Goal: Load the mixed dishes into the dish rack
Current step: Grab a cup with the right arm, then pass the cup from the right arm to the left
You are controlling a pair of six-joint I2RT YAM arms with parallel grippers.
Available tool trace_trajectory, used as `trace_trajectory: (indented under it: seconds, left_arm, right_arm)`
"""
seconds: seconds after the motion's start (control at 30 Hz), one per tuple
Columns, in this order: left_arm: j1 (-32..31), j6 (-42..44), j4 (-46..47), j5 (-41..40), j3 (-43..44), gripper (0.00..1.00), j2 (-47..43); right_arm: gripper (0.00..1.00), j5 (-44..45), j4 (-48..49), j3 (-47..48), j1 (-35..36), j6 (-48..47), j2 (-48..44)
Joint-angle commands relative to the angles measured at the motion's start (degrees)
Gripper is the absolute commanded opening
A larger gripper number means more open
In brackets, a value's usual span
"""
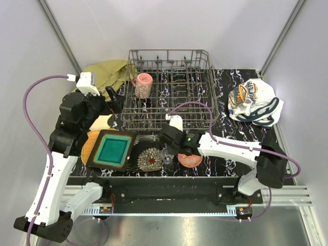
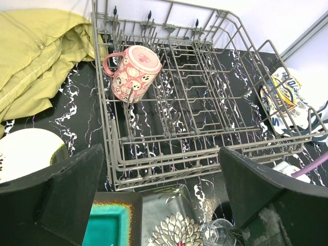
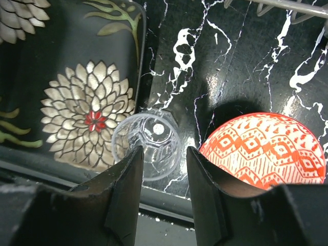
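Black marble-look counter with white veining, enclosed by plain pale walls. The grey wire dish rack stands at the far edge and holds the pink cup. The teal square plate, red bowl and clear glass lie along the near edge. Left tool: fingers wide apart. Right tool: at the glass, grip cannot be told. The print on the white cloth in the far-right corner is illegible.
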Motion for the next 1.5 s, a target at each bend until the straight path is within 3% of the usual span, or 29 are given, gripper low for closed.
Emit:
trace_trajectory:
  seconds: [0.0, 0.43, 0.8, 0.87, 1.07, 1.23, 1.33, 1.47]
  left_arm:
    - [-0.09, 0.14, 1.67, 1.3, -0.37, 0.99, -1.06]
    - [-0.18, -0.04, 1.67, 1.12, -1.16, 0.99, -1.68]
    - [-0.18, -0.21, 1.75, 1.12, -1.07, 0.99, -1.24]
    - [-0.18, -0.3, 1.75, 1.12, -0.89, 0.99, -1.24]
    - [-0.09, -0.83, 2.28, 1.56, -0.81, 0.99, -0.71]
    - [-0.09, -2.85, 3.77, 3.84, -1.24, 0.99, -0.28]
    - [0.08, -6.09, 7.01, 7.61, -2.9, 0.99, -0.62]
    - [0.35, -15.82, 19.22, 18.66, -7.91, 0.99, -1.86]
  right_arm:
    - [0.46, 1.82, 3.07, -1.35, 0.46, 0.35, 1.57]
    - [0.41, -2.22, 6.84, -4.25, 0.28, 1.14, 4.12]
    - [0.15, -2.67, 7.82, -5.92, -0.33, 1.14, 2.29]
    - [0.03, -2.49, 7.73, -6.19, -0.51, 0.79, 1.14]
    - [0.0, -1.52, 2.64, -5.4, -1.12, 0.0, -7.37]
    - [0.0, -4.5, 1.75, -6.01, -3.31, 0.0, -20.99]
    - [0.0, -6.96, 1.92, -6.1, -6.56, 0.61, -27.68]
    - [0.0, -12.32, 4.56, -5.49, -10.96, 0.26, -31.73]
